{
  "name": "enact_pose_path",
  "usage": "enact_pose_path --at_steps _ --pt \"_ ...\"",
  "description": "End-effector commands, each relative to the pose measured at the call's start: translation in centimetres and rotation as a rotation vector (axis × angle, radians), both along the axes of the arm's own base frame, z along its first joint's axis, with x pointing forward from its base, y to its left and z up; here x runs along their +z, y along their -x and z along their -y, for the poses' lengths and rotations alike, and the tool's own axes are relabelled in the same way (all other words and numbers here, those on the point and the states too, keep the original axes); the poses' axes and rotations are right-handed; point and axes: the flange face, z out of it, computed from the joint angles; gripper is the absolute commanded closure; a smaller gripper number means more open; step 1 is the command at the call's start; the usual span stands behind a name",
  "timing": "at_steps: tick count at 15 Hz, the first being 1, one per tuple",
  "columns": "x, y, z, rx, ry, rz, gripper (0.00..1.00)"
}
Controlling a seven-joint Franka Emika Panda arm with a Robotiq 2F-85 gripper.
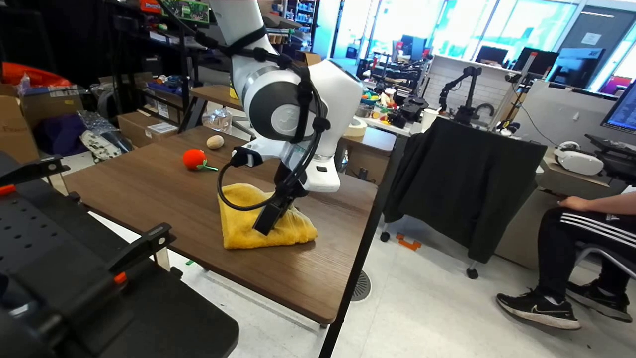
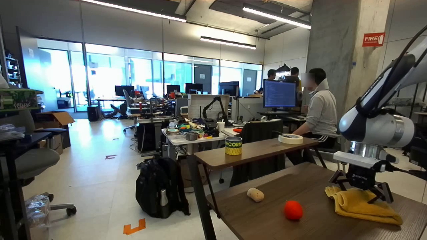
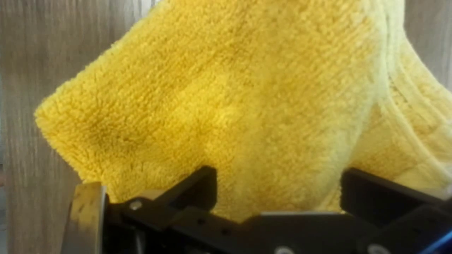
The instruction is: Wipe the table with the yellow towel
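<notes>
The yellow towel [image 1: 248,228] lies folded on the brown wood-grain table [image 1: 149,179], bunched up on one side. My gripper [image 3: 278,188] points down over it with the jaws wide apart. In the wrist view the towel [image 3: 229,98] fills most of the picture and spreads beneath and between the two black fingertips [image 3: 206,187]. An exterior view shows the gripper [image 2: 362,193] low above the cloth [image 2: 363,205], one finger close to its surface. Whether that fingertip touches the cloth I cannot tell. Nothing is pinched between the fingers.
A red-orange ball [image 1: 194,159] with a green stem and a beige potato-like object [image 1: 215,142] lie on the same tabletop. Behind it, a raised shelf [image 2: 260,150] bears a yellow can [image 2: 233,146] and a tape roll [image 2: 290,139]. A black surface [image 1: 184,308] stands alongside.
</notes>
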Motion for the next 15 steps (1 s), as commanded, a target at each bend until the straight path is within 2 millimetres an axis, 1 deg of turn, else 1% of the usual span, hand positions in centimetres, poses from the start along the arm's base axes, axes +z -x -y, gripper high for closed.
enact_pose_path --at_steps 1,3,4,5,6,7,8,10,11,13,15 --pt "-2.6 -3.4 -6.0 0.038 -0.031 -0.016 0.0" --pt "-3.8 -5.3 -9.5 0.055 0.0 0.004 0.0" --pt "-4.3 -6.3 -10.7 0.061 0.031 0.027 0.0" --pt "-4.6 -7.6 -11.5 0.065 0.068 0.053 0.0" --pt "-4.7 -8.7 -11.6 0.057 0.103 0.076 0.0" --pt "-4.5 -9.6 -11.2 0.038 0.136 0.097 0.0" --pt "-4.4 -10.4 -10.4 0.013 0.16 0.107 0.0" --pt "-3.7 -11.6 -7.0 -0.066 0.204 0.135 0.0" --pt "-3.0 -11.7 -4.6 -0.125 0.218 0.145 0.0" --pt "-2.6 -11.0 -0.3 -0.228 0.229 0.143 0.0" --pt "-3.0 -9.5 4.2 -0.286 0.219 0.126 0.0"
